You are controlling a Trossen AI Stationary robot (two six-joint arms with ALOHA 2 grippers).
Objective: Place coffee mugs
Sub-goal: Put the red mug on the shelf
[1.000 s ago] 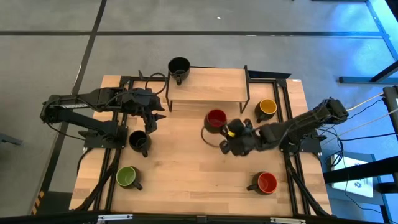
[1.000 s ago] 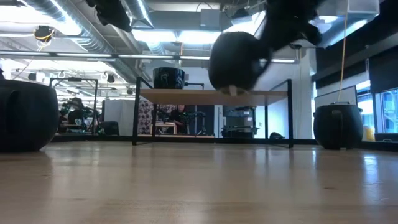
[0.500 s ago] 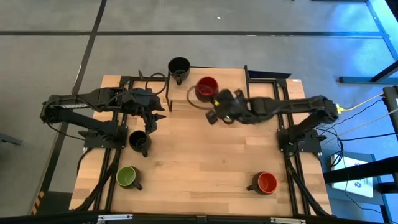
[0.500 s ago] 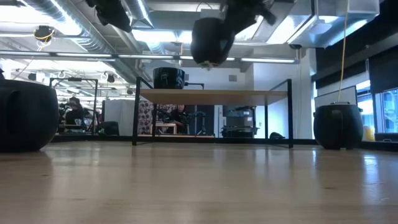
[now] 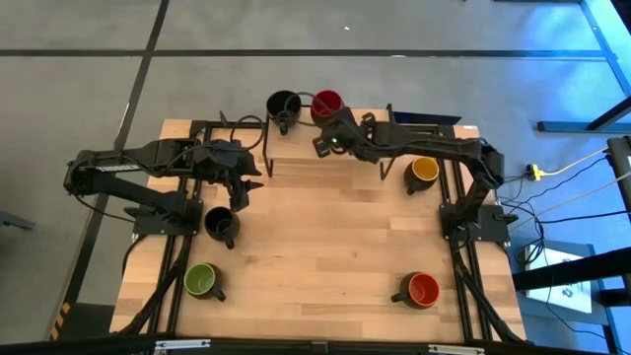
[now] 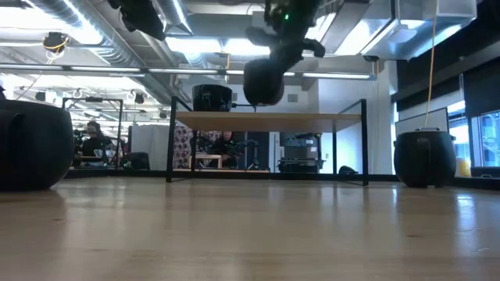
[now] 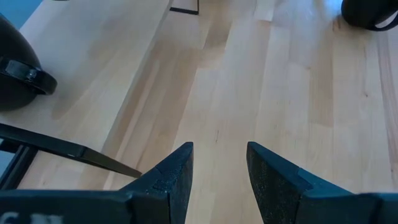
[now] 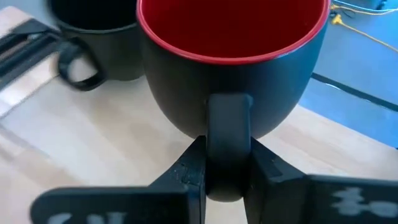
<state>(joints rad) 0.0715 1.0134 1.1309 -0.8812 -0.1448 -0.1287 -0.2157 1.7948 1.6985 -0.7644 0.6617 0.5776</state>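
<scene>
Red-lined mug (image 8: 231, 68) handle pinched, right tool (image 8: 227, 180) hiding base.

I'm seeing the black mug (image 8: 93, 37) getting cut off by my right wrist view's edge, and the red mug (image 6: 263, 81) is hiding its interior in the low view.

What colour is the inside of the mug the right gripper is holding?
Dark red inside the dark round mug, held by its handle in the right gripper; clearest in the right wrist view.

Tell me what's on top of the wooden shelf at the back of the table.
One black mug stands on the wooden shelf. The right gripper holds the dark red mug by its handle beside it, above the shelf. The arm covers part of the shelf top.
</scene>
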